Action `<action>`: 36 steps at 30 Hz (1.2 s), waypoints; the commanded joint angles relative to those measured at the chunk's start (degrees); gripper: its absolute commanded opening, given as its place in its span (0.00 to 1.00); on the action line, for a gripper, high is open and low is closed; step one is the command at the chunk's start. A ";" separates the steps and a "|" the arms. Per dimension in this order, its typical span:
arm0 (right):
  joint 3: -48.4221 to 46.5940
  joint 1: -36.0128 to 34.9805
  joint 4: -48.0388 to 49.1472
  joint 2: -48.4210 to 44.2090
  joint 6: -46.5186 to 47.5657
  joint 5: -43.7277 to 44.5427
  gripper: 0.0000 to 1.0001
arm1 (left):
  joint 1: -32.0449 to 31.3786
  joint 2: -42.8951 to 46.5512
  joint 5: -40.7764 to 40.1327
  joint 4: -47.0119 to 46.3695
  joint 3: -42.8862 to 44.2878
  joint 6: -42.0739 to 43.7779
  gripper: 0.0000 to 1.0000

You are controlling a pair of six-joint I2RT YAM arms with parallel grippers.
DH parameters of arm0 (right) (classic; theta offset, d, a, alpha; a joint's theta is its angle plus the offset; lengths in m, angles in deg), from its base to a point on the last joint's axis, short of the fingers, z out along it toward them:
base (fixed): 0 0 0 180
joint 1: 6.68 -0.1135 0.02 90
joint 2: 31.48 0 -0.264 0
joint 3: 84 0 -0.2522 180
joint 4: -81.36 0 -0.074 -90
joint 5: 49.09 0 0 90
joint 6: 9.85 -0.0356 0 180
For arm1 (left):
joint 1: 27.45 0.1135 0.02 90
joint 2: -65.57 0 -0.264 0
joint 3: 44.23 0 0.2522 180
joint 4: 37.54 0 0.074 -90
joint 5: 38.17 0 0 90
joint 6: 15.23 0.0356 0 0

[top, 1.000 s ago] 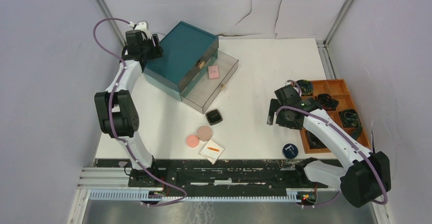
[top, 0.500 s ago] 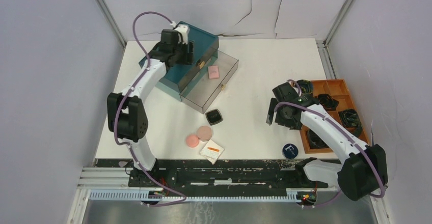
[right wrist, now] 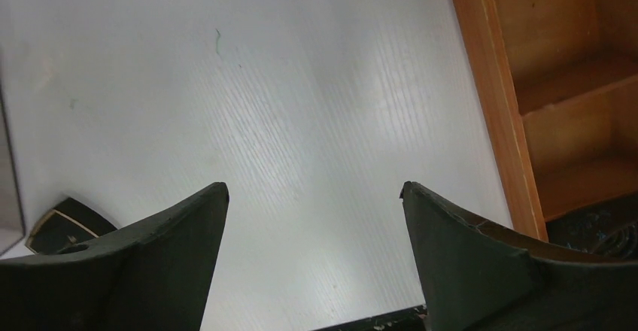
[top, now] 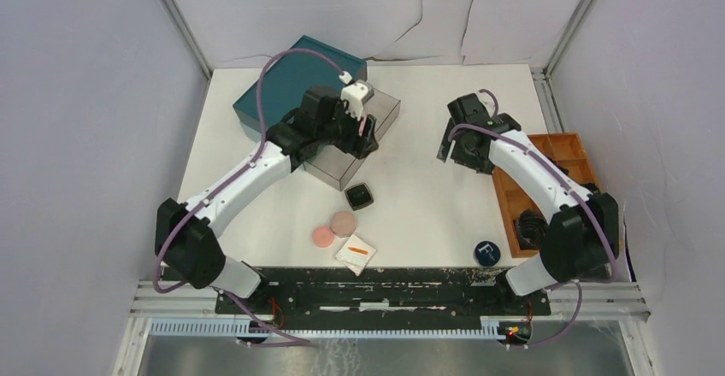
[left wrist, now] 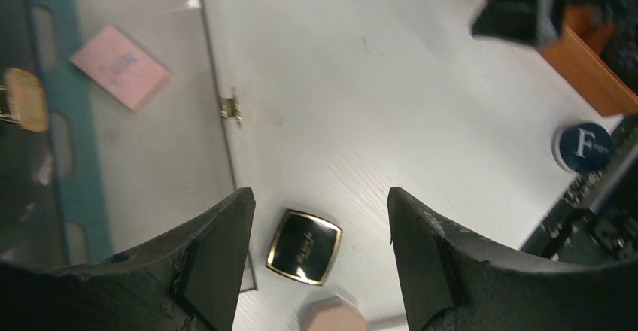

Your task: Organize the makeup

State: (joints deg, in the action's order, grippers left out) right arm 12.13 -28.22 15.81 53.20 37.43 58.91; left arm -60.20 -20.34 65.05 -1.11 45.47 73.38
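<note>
The left pincer (left wrist: 317, 203) stood well open and gripped nothing. It hung above the tabletop (top: 427, 102) at the front edge of the clear drawer (left wrist: 150, 158), with the black compact (left wrist: 304, 246) framed between its fingers further down and apparently untouched. The right pincer (right wrist: 314, 195) gaped wider, also empty, over bare tabletop, with the orange tray (right wrist: 489, 98) at its three o'clock.

Seen from overhead, the compact lay loose at six o'clock of the left pincer. At seven o'clock of the compact sat the beige disc (top: 344, 222) and the pink disc (top: 322, 237), touching or nearly so. At its six o'clock lay the white pad (top: 355, 256) with an orange stick (top: 358, 249) on top. The blue tin (top: 486, 252) sat well apart, near the front edge at five o'clock of the right pincer.

Only the pink square (left wrist: 120, 77) lay in the drawer, which was pulled out from the teal box (top: 274, 94). By my reading the job was barely begun: one piece was stowed, and the compact, both discs, the pad with its stick and the tin were left to gather. The compact looked the likeliest next pick
</note>
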 commanded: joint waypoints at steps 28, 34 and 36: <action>-36.41 6.25 -2.89 24.88 7.61 -8.84 0.89 | -31.57 -20.38 9.18 -21.45 -1.52 6.30 0.89; -36.12 8.39 -2.84 25.56 10.41 -9.25 0.89 | -35.59 -26.88 6.44 -20.50 3.59 7.75 0.88; -35.94 9.20 -2.58 25.77 10.91 -9.65 0.89 | -37.00 -28.94 5.34 -20.40 5.52 8.05 0.88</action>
State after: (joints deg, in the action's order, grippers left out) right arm -22.03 -20.79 12.97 79.06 45.54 49.88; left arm -95.02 -45.57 71.73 -19.82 46.46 77.91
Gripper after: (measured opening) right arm 0.894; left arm 0.884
